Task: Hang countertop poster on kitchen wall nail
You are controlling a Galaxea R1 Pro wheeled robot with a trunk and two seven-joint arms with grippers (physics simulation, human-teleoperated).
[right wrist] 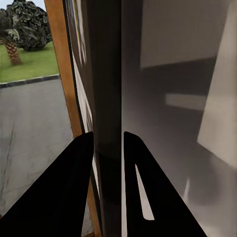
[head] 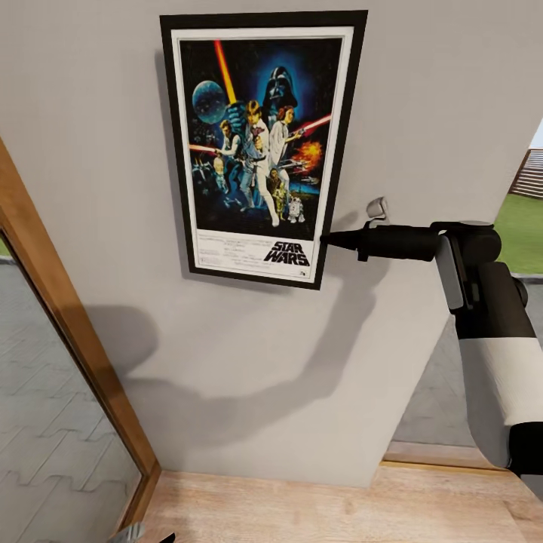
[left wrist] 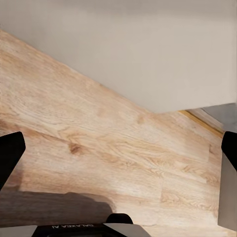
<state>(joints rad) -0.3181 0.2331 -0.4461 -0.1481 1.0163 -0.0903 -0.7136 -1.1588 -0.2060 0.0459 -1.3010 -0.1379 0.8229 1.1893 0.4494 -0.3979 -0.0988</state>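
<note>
One rectangular black-framed Star Wars poster (head: 260,147), white-bordered, held just off matte grey wall (head: 445,98). Right gripper (head: 326,239) clamped on poster's lower right frame edge; two black tapered fingers (right wrist: 66,190) astride it. One metal nail (head: 376,207) just right of poster. Left gripper (left wrist: 118,148) spread apart over pale wood-grain floor (left wrist: 98,143).

Grey plaster wall (head: 249,354), plain, crossed by soft dark shadows. Small metal wall hook (head: 375,207) on the wall, at mid-height. Wooden door frame (head: 72,324) slanting along the wall's left edge; grey paved ground (head: 53,445) beyond it. Light wood-plank floor (head: 339,513) meets the wall's base. Green lawn (head: 520,234) at far right; tree (right wrist: 27,24) and lawn outdoors past the frame.
</note>
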